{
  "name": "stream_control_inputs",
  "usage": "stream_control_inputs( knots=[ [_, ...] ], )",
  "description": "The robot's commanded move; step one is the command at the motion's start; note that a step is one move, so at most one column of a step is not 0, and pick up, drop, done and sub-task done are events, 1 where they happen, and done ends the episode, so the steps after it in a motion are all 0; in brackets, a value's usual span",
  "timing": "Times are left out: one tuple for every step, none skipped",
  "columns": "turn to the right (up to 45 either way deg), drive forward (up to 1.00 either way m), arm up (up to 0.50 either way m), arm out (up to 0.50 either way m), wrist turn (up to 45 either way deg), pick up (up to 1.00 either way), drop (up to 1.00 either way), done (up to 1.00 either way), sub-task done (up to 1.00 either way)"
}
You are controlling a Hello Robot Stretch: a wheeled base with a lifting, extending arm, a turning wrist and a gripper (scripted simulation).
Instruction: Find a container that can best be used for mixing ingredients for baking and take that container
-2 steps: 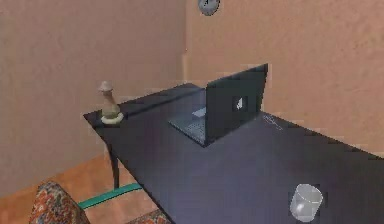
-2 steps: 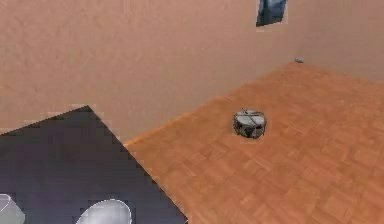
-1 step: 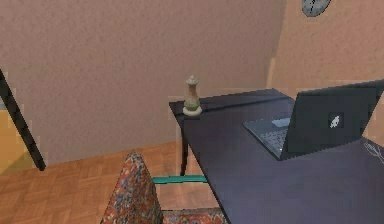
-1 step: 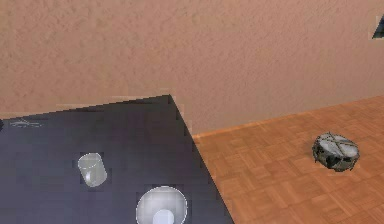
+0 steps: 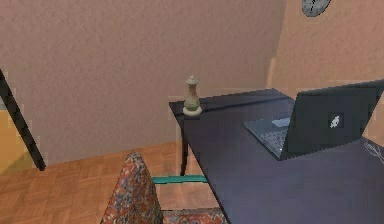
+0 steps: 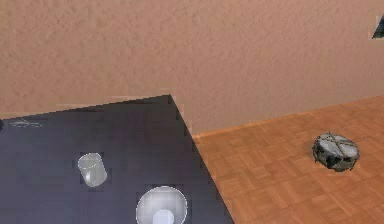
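Lining up on the mixing bowl

Searching looks finished, I'd say. 1 pale round bowl sits on the dark table near its edge, low in the arm side view, with 1 small clear cup near it. That bowl seems the best pick for mixing. Ahead, a table carries a laptop and a small pale shaker. How the hand stands I cannot tell. The next move, as I judge it, is to bring the arm out over the bowl and take it by its rim, keeping clear of the cup.
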Motion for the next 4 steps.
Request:
stream_control_inputs(
  knots=[
    [0.0,0.00,0.38,0.00,0.0,0.00,0.00,0.00,0.00],
    [0.0,0.00,0.00,0.00,45.0,0.00,0.00,0.00,0.00],
    [0.0,0.00,0.00,0.00,45.0,0.00,0.00,0.00,0.00],
    [0.0,0.00,0.00,0.00,45.0,0.00,0.00,0.00,0.00]
  ],
)
